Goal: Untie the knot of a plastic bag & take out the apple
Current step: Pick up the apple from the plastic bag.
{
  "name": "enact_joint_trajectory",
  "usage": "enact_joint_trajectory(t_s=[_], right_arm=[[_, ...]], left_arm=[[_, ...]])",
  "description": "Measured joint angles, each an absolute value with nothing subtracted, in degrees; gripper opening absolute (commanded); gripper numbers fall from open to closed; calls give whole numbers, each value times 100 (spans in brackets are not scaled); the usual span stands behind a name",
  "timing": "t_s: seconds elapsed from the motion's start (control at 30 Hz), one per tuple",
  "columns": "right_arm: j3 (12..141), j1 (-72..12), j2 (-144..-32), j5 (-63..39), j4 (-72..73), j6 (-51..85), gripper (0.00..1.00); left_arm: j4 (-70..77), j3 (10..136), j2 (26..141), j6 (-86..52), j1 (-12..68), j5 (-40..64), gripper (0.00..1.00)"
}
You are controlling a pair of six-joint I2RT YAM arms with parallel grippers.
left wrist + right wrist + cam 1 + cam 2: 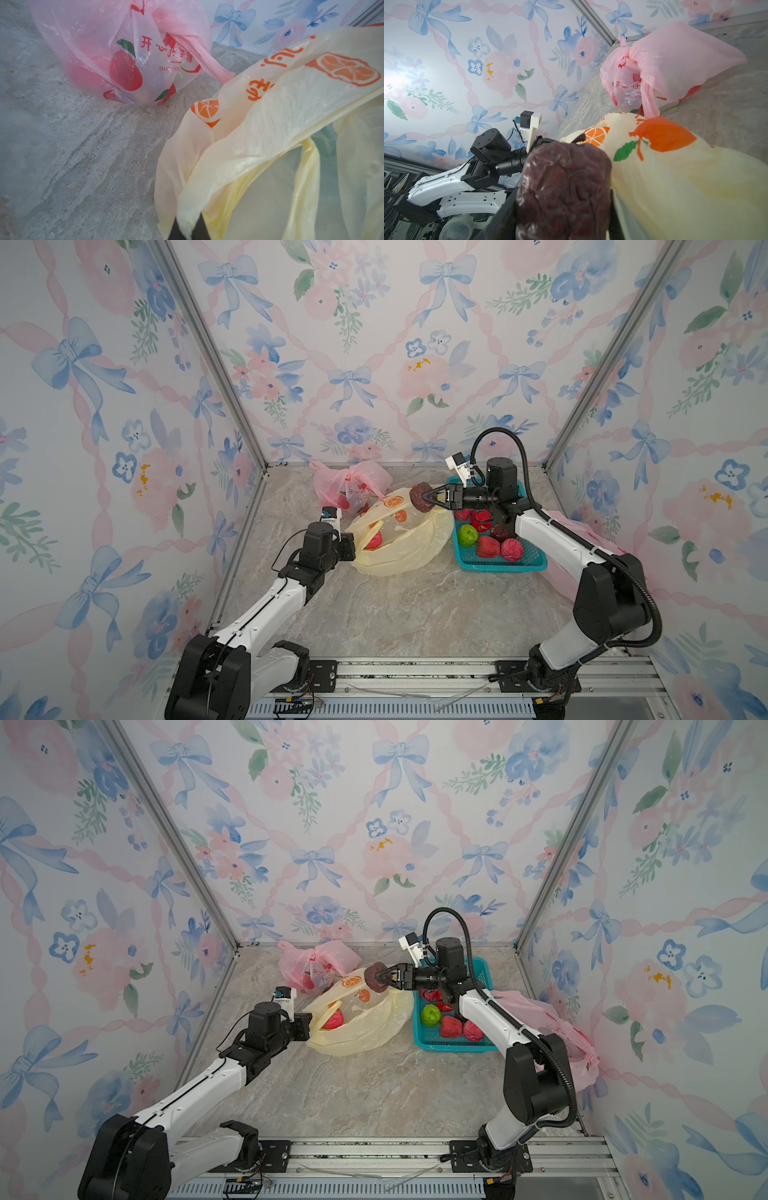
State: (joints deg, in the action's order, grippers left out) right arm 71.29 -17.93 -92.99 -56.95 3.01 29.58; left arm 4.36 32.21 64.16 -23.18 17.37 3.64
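Note:
My right gripper (429, 498) (560, 209) is shut on a dark red, wrinkled apple (420, 497) (375, 977) (564, 182), held in the air above the far edge of the yellow plastic bag (409, 549) (368, 1029) (685, 187). The bag lies open on the table, and another red apple (374, 541) (334, 1020) shows inside its mouth. My left gripper (353, 546) (309, 1026) (187, 229) is shut on a bunched fold of the yellow bag (270, 128) at its near-left rim.
A pink bag (349, 485) (124, 52) (670, 58), tied in a knot, stands behind the yellow one near the back wall. A teal basket (503, 566) (453, 1048) with several fruits sits to the right. Another pink bag (552, 1027) lies beyond it.

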Motion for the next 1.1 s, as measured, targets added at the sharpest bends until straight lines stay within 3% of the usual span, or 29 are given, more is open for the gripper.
enact_joint_trajectory(t_s=[0.37, 0.7, 1.1], right_arm=[[8202, -2558, -9437, -5920, -2687, 552, 59], [8206, -3577, -10280, -5955, -3889, -56, 58], [8694, -4298, -10318, -6552, -5784, -1428, 58]], left_arm=[[163, 3251, 6711, -2386, 1693, 19, 0], [158, 3548, 6919, -2383, 1835, -47, 0], [290, 3559, 7026, -2377, 1811, -266, 0]])
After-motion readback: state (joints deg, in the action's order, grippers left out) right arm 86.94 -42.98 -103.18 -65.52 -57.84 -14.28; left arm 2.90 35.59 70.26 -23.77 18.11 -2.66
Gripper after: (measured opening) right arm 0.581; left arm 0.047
